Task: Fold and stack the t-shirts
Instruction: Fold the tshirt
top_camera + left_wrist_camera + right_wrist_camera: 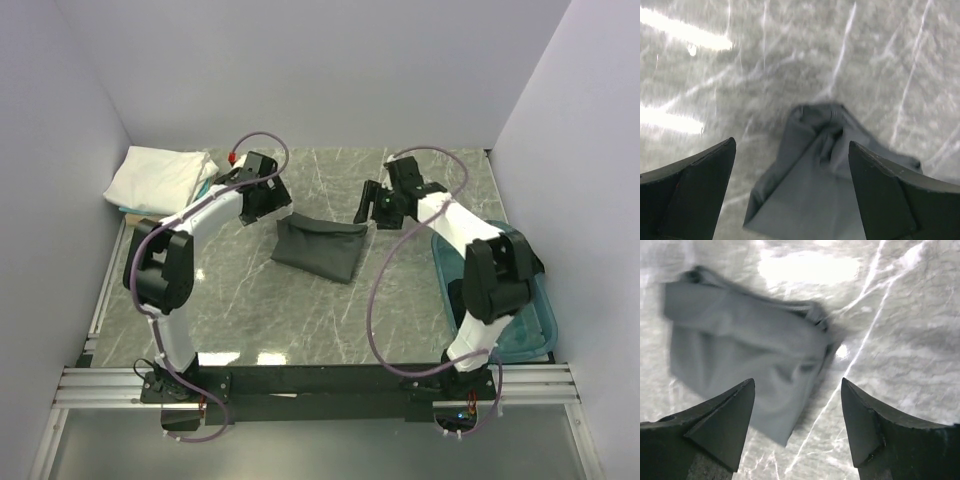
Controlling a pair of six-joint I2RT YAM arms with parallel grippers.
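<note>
Between the fingers of my left pincer [792, 145] nothing is clamped: they stand wide apart, hovering over the far-left corner of the dark grey t-shirt [810, 190], which lies on the tabletop [300, 320] below them. My right pincer [797, 382] is likewise spread and empty, poised off the shirt's right edge with bare marble beneath it.

From overhead, the two pincers flank the shirt at its far corners, left [268, 205] and right [368, 210], neither touching the cloth as far as I can tell. The shirt sits about mid-tabletop as a compact, roughly rectangular bundle, a little rumpled along its top edge and skewed at one lower corner.

Farther out, at the far-left corner, a folded white t-shirt [155, 178] rests on top of a pile, with a sliver of teal showing at its edge [207, 183]. The teal bin [535, 320] sits at the right, half hidden behind my right arm; I can't see what is in it.

My reading: the grey shirt looks folded, or nearly so, but isn't yet on the pile. Carrying it across to the white one is what remains, plus any shirts the bin may hold.
</note>
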